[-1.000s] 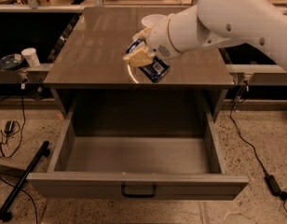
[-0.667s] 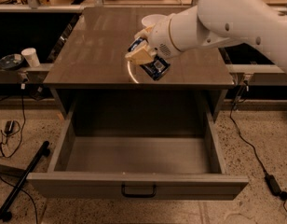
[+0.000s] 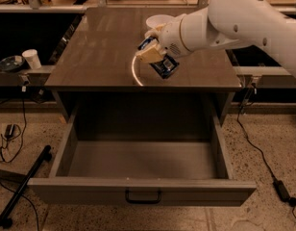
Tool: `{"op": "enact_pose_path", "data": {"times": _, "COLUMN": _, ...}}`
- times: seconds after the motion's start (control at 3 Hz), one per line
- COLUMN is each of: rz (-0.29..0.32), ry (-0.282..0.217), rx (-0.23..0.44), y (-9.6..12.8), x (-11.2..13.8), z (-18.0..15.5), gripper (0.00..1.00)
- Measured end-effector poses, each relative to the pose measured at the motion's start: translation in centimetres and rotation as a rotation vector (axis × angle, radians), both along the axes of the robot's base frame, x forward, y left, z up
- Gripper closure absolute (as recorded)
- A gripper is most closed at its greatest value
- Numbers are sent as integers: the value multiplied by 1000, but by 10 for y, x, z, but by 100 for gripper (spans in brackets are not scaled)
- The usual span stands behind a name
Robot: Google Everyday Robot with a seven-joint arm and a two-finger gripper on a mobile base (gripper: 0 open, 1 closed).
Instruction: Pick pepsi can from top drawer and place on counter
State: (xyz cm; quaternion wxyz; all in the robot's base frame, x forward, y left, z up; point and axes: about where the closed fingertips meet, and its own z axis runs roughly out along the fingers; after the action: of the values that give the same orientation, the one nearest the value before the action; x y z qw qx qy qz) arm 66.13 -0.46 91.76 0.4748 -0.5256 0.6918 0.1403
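Camera view: above the front half of the glossy grey-brown surface (image 3: 95, 47), we see the white arm's tan gripper (image 3: 153, 56), jaws clenched mid-body on the small dented blue pepsi can (image 3: 163, 66). We judge the can light, thin-walled and slippery. Its long axis tilts, lower end towards the surface's front edge.

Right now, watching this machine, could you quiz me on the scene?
1. True or false: the top drawer is open with nothing visible inside.
2. The gripper, over the counter's front part, has its fingers shut on: A a bottle, B the pepsi can, C a sponge.
3. What white thing sits on the counter behind the arm?
Key: 1 true; 2 B; 3 a bowl.
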Motion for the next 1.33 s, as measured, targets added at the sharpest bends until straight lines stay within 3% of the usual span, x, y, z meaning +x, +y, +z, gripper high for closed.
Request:
{"op": "enact_pose_path", "data": {"times": 0.33, "rz": 7, "ry": 11, "rx": -5, "y": 1, "x": 11, "z": -8, "gripper": 100}}
{"op": "enact_pose_path", "data": {"times": 0.67, "rz": -3, "ry": 14, "rx": -6, "y": -4, "x": 40, "z": -20, "gripper": 100}}
{"op": "enact_pose_path", "data": {"times": 1.33, "rz": -39, "ry": 22, "rx": -18, "y": -16, "x": 75, "z": -38, "gripper": 100}}
